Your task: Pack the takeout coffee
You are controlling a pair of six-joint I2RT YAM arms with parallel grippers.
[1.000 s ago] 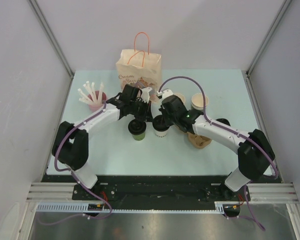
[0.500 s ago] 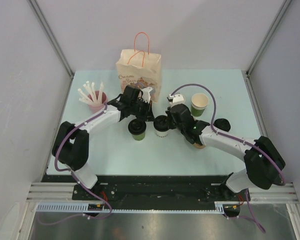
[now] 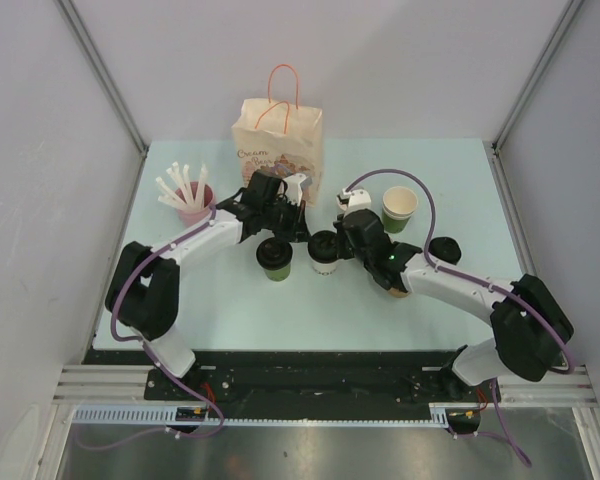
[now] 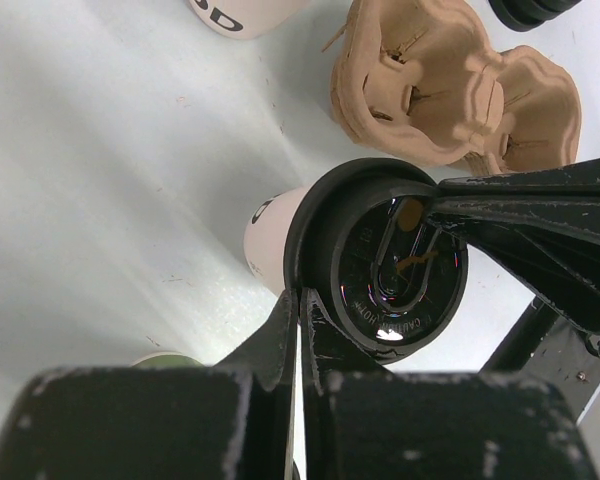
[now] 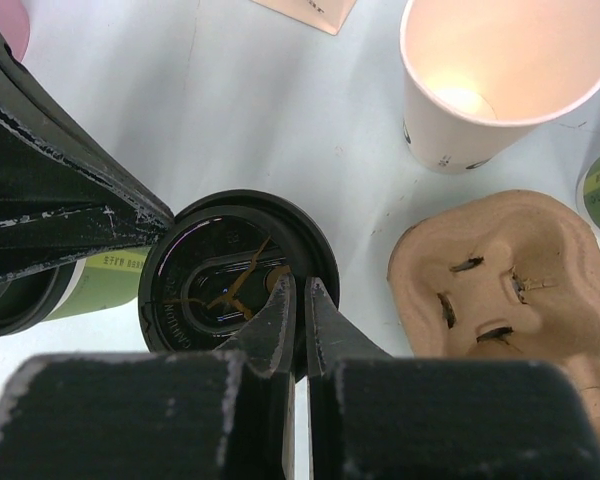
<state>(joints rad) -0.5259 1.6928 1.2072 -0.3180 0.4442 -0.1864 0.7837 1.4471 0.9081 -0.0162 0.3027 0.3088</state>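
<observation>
Legibly, "Cream" on paper bag (image 3: pixel 278 140)

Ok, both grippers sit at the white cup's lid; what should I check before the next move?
1. Seating of lid on white cup: on top, ok; snapped down, cannot tell.
2. State of left gripper: shut at lid rim, ok.
3. State of right gripper: shut at opposite rim, ok.
4. Upright, lidded green cup: ok.
5. Empty tray wells: ok.
6. Standing bag: ok; mouth open, cannot tell.
</observation>
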